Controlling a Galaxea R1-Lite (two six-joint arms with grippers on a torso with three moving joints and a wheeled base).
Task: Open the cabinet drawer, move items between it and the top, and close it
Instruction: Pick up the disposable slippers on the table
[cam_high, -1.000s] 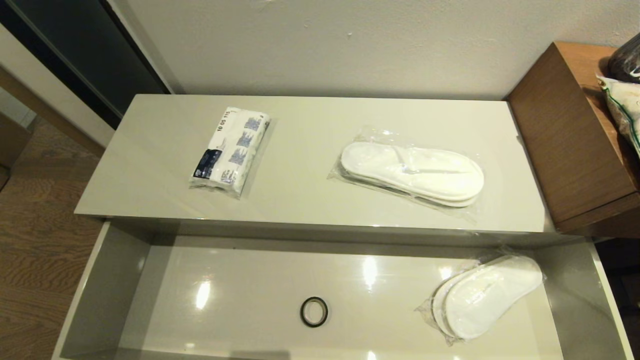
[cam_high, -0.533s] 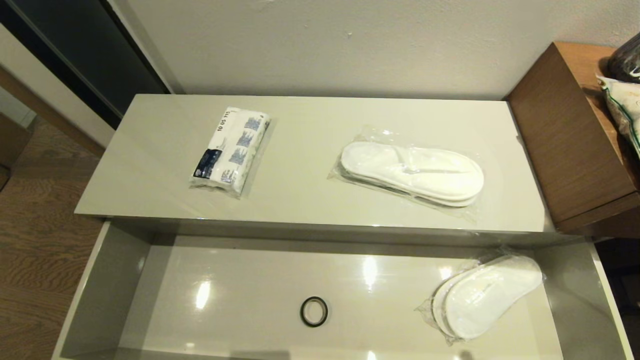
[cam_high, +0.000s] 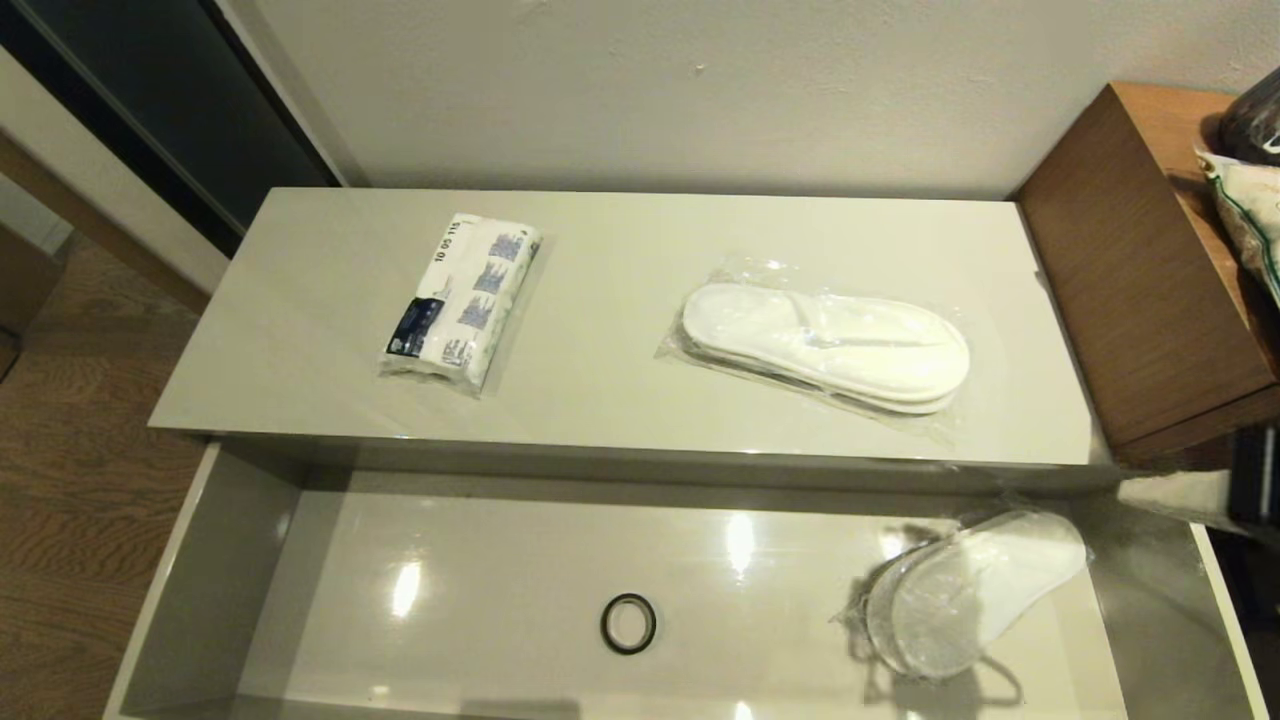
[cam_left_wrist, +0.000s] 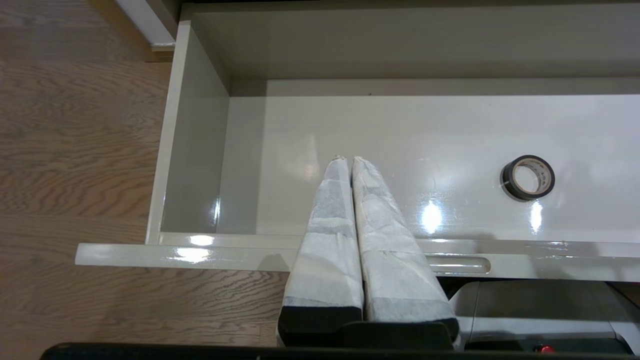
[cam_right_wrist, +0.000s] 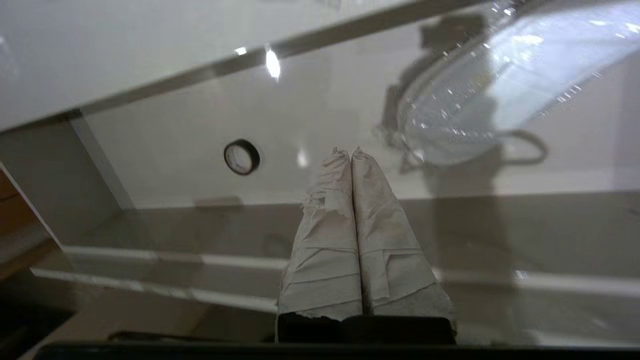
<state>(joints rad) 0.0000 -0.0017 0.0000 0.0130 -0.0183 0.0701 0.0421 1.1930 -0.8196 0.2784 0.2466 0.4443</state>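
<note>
The cabinet drawer (cam_high: 190, 590) stands pulled out below the top (cam_high: 620, 400). On the top lie a tissue packet (cam_high: 460, 300) at the left and bagged white slippers (cam_high: 825, 345) at the right. A second bagged pair of slippers (cam_high: 965, 590) (cam_right_wrist: 500, 85) lies in the drawer's right end. My right gripper (cam_right_wrist: 347, 151) is shut and empty, hovering by the drawer's right wall near that pair; its arm (cam_high: 1195, 497) shows at the right edge. My left gripper (cam_left_wrist: 346, 159) is shut and empty above the drawer's left front rim (cam_left_wrist: 200, 252).
A small black ring (cam_high: 628, 623) (cam_left_wrist: 527, 177) (cam_right_wrist: 241, 156) lies on the drawer floor near the middle. A taller brown wooden unit (cam_high: 1140, 270) with bags on it stands at the right. Wood floor lies to the left.
My right arm has come into the head view from the right edge, and its shadow now falls over the slippers in the drawer. Nothing else has moved.
</note>
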